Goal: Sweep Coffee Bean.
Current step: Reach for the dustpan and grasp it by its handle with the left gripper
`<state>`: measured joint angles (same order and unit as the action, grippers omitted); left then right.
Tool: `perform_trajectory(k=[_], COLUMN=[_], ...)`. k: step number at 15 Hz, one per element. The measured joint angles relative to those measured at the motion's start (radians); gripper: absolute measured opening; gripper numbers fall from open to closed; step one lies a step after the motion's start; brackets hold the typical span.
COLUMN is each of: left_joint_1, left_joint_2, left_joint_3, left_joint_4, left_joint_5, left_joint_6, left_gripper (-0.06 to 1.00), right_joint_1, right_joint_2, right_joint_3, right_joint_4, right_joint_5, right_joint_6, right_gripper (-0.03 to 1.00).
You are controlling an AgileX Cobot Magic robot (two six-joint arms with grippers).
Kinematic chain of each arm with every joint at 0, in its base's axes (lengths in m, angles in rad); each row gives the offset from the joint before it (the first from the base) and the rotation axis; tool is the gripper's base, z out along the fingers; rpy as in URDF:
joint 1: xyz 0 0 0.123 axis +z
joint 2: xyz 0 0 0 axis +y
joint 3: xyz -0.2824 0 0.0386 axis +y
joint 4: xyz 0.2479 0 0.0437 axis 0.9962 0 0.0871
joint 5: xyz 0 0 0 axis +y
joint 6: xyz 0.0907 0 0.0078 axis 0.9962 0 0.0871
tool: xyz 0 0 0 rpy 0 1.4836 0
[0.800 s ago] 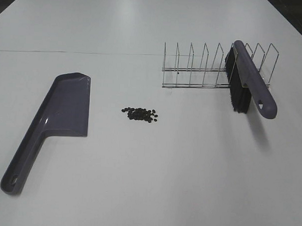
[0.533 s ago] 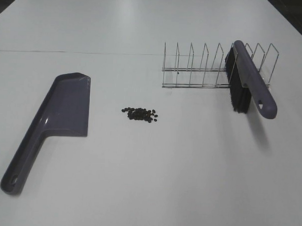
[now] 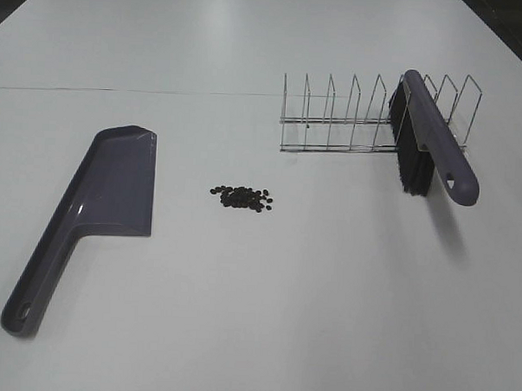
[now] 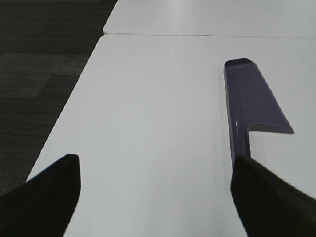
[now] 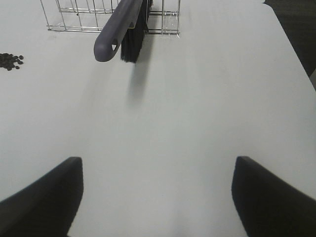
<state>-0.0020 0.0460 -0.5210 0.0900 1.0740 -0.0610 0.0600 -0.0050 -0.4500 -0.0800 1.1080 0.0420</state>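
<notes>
A small heap of dark coffee beans (image 3: 242,197) lies on the white table (image 3: 256,316) near its middle; the right wrist view catches the beans (image 5: 10,61) at its edge. A purple dustpan (image 3: 87,214) lies flat to their left, handle toward the near edge, and the dustpan (image 4: 247,106) also shows in the left wrist view ahead of my left gripper (image 4: 155,190), which is open and empty. A purple brush (image 3: 432,147) with black bristles rests in the wire rack (image 3: 360,118). My right gripper (image 5: 158,195) is open and empty, well short of the brush (image 5: 121,29).
The wire rack (image 5: 103,15) stands at the back right with its slots upright. The table's left edge (image 4: 69,106) drops to dark floor. Neither arm shows in the exterior high view.
</notes>
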Motion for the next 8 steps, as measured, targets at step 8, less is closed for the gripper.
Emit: perform_trajectory(k=[8], left_joint_1=[0.0], left_joint_2=[0.269], left_joint_3=[0.001], left_joint_4=[-0.001], left_joint_5=[-0.001], left_joint_6=[0.0], left_gripper=[0.76], right_joint_1=[0.0], right_joint_2=[0.0], right_joint_3=[0.0], right_joint_4=[0.0], right_joint_5=[0.0], right_joint_6=[0.0], right_gripper=[0.72])
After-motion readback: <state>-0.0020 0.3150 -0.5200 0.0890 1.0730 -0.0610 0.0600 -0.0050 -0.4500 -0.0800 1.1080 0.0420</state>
